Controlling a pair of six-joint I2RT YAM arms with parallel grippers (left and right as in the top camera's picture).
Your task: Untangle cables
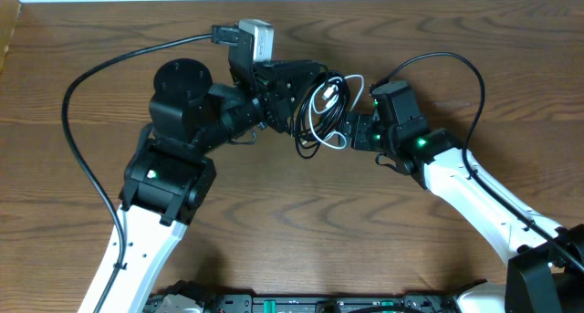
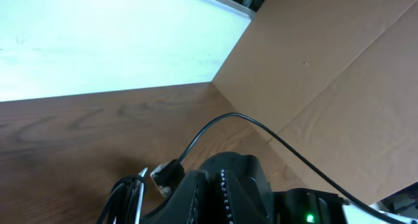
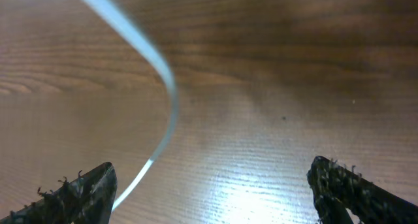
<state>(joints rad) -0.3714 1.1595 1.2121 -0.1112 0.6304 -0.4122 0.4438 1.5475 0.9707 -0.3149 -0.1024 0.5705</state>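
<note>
Cables (image 1: 321,112): white cord (image 1: 325,98) and black cord (image 1: 304,130) looped together, mid-bench toward the far edge, between the two arms.
Left jaws: clenched on the cables at the loops' left side.
Right jaws: spread wide, grasping nothing, just beside the loops' right side.
Right wrist view: blurred white cord (image 3: 171,93) crosses over the bench (image 3: 274,87), between the fingers.

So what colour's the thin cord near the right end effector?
Thin white cord; right wrist view shows best.

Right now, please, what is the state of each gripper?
Left gripper: closed, holding the cables.
Right gripper: open, holding nothing.
</note>
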